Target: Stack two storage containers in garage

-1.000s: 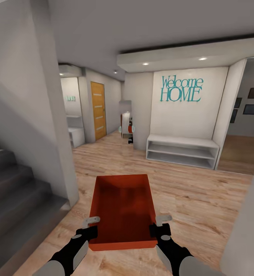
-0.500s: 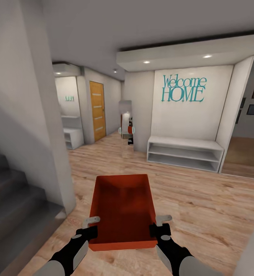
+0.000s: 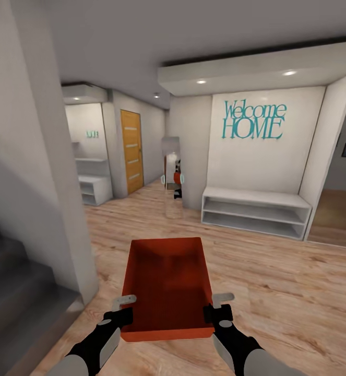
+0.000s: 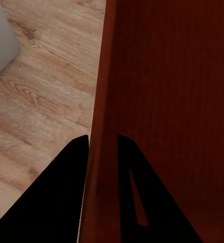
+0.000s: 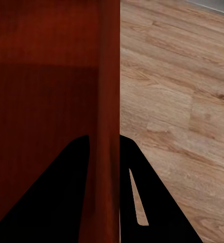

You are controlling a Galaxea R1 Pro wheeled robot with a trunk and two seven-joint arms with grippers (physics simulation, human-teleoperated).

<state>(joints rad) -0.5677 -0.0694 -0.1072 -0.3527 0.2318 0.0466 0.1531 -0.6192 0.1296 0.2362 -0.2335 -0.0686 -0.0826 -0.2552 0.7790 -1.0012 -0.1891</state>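
Observation:
One orange-red storage container is held in the air in front of me, over light wood-plank floor, open side up and empty. My left gripper is shut on its left wall near the close corner; in the left wrist view the thin wall runs between the two dark fingers. My right gripper is shut on the right wall the same way, and that wall shows pinched between its fingers. The second container is out of view.
A grey wall corner and dark stairs stand close on the left. Ahead is a hallway with an orange door, a white low shelf under "Welcome HOME" lettering, and an opening at the right.
The whole view has shifted: the left wall and stairs slid further left and the shelf and lettering moved right and nearer. The container and both grippers keep the same hold.

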